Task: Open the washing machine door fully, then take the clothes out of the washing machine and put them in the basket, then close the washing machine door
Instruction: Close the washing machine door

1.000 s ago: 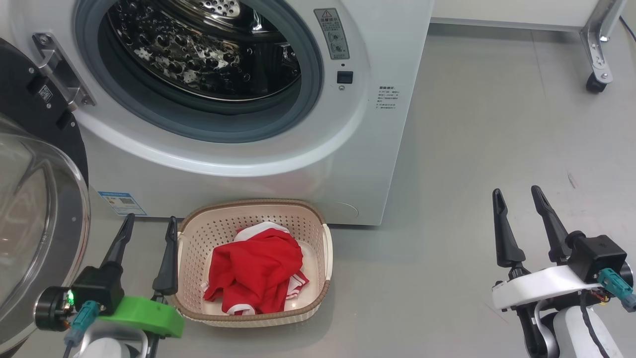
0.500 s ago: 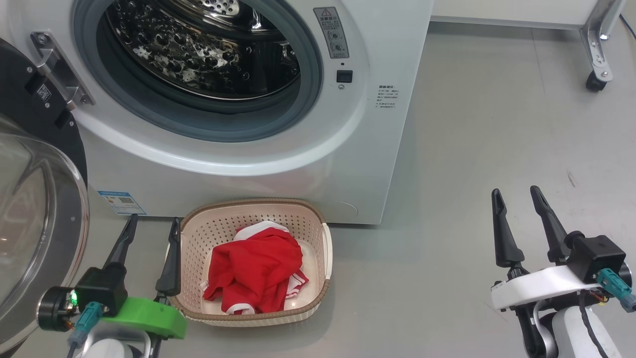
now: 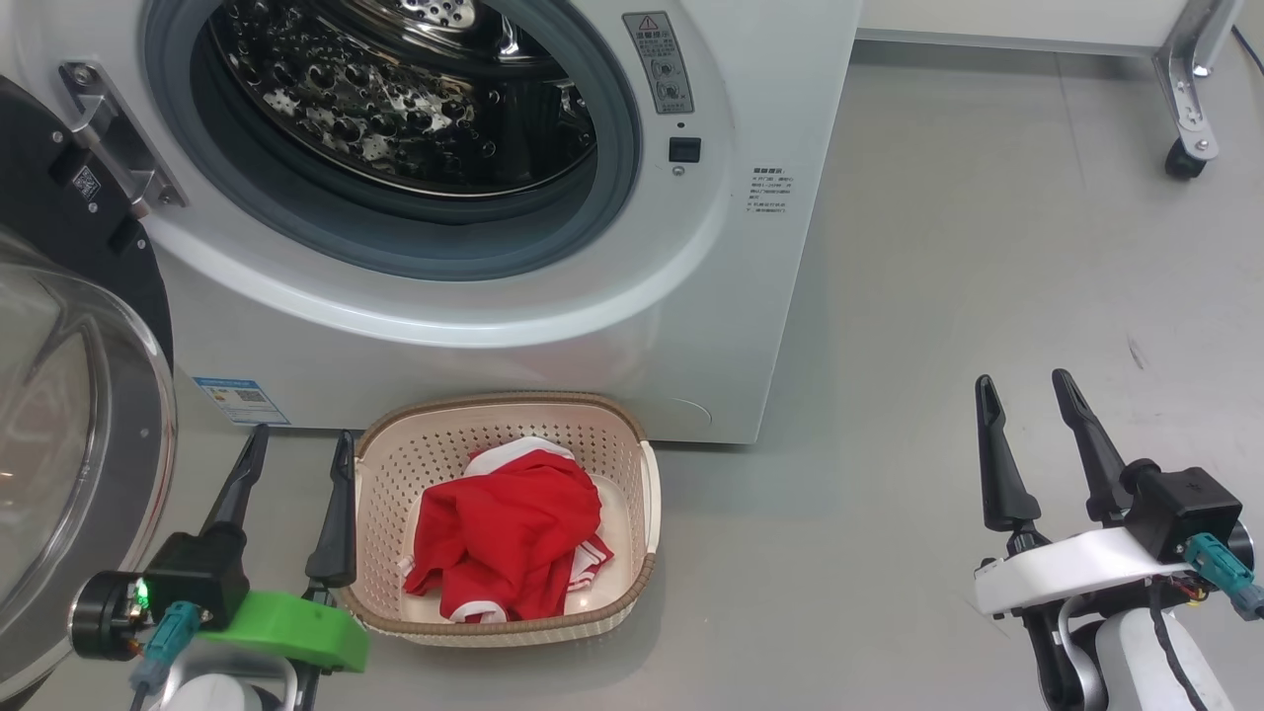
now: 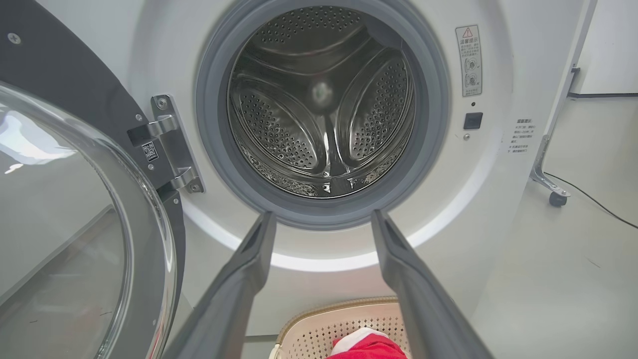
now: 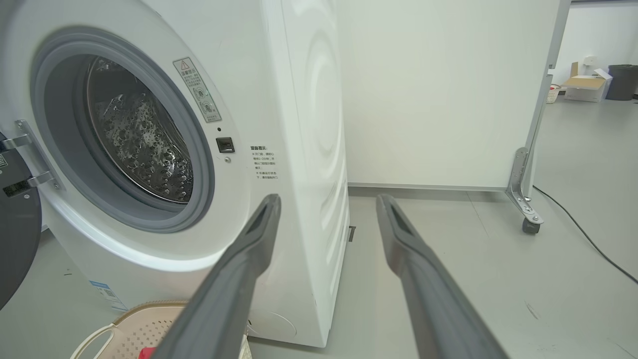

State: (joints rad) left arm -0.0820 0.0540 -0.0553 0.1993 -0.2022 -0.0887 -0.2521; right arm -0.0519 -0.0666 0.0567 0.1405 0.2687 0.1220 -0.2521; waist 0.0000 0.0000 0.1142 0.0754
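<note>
The big white front-loading washing machine (image 3: 711, 326) takes up the top of the head view. Its round glossy black door with the bulging glass window (image 3: 69, 425) is swung out at the left edge. The bright red clothes with white trim (image 3: 509, 538) are piled in the small cream perforated basket (image 3: 494, 403), bottom centre, just in front of the machine. The left gripper (image 3: 301, 434) sits right beside the basket's left side, fingers spread wide, holding nothing. The right gripper (image 3: 1022, 378) hangs lower right over the grey floor (image 3: 938, 247), fingers just as far apart, nothing in them either.
</note>
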